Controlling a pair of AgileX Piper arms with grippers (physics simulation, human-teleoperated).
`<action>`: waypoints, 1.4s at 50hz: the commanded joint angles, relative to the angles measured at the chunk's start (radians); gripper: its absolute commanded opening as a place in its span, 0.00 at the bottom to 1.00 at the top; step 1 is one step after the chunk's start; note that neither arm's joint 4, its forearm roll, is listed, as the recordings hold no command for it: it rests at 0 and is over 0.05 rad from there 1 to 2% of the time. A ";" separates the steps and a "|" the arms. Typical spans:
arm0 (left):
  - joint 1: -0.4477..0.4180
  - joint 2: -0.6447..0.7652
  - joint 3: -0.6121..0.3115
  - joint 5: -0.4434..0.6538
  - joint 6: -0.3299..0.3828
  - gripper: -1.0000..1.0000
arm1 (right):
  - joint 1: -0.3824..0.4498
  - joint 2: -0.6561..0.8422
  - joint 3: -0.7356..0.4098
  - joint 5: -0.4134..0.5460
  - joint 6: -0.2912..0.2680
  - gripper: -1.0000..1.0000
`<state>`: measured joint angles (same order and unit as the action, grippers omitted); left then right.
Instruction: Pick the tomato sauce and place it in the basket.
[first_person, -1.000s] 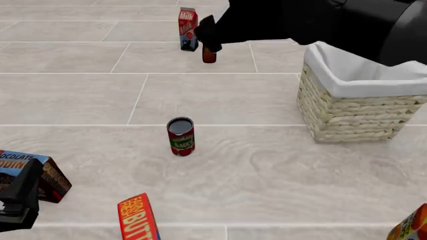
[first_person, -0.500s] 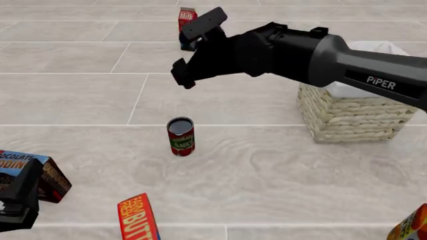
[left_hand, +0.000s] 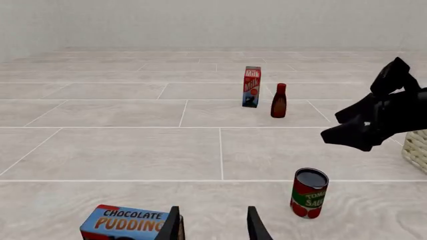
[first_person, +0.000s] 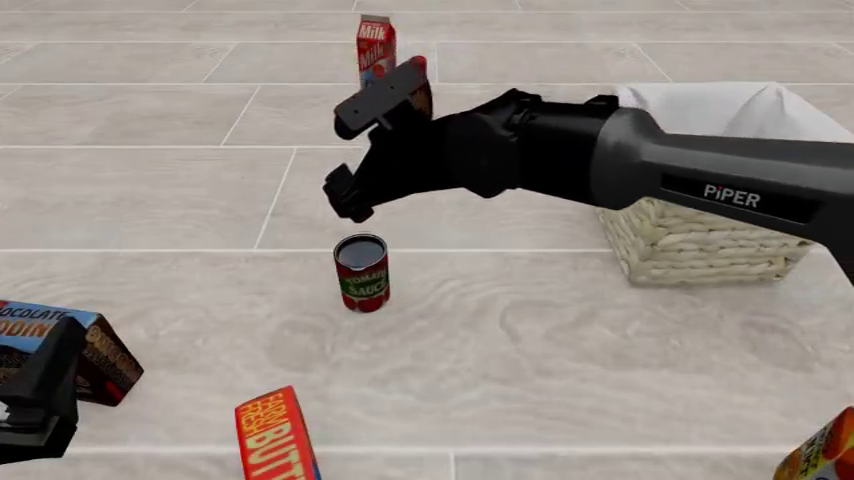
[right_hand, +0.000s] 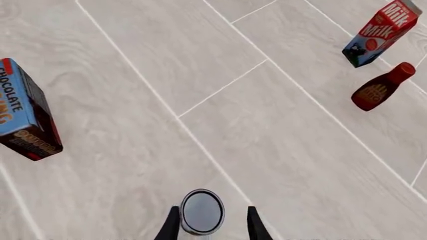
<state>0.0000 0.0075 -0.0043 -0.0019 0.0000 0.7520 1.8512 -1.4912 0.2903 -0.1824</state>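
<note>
The tomato sauce (first_person: 362, 272) is a small red can with a green band and dark top, standing upright on the tiled table. My right gripper (first_person: 358, 150) hangs open above and a little behind it, touching nothing. Looking down in the right wrist view, the can top (right_hand: 201, 211) shows between the right gripper (right_hand: 212, 227) fingers. The basket (first_person: 707, 235), pale wicker with a white lining, stands to the right, partly behind the right arm. My left gripper (left_hand: 213, 230) is open and empty at the near left, with the can (left_hand: 309, 192) off to its right.
A milk carton (first_person: 375, 40) and a dark red bottle (left_hand: 279, 101) stand at the back. A chocolate pudding box (first_person: 100, 350) lies by the left gripper. A butter box (first_person: 274, 435) sits at the front edge, and an orange pack (first_person: 821, 455) at the front right corner.
The right arm has swung from the back near the bottle toward me and lowered, its open gripper now over the can. The left arm and the can have not moved.
</note>
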 joint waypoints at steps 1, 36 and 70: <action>0.000 0.000 0.000 0.000 0.000 1.00 | 0.009 0.008 0.031 -0.021 0.007 1.00; 0.000 0.000 0.000 0.000 0.000 1.00 | 0.006 0.025 0.088 -0.061 0.014 1.00; 0.000 0.000 0.000 0.000 0.000 1.00 | 0.009 0.053 0.118 -0.091 0.026 1.00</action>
<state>0.0000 0.0075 -0.0043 -0.0019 0.0000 0.7602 1.8995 -1.3836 0.2085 -0.1630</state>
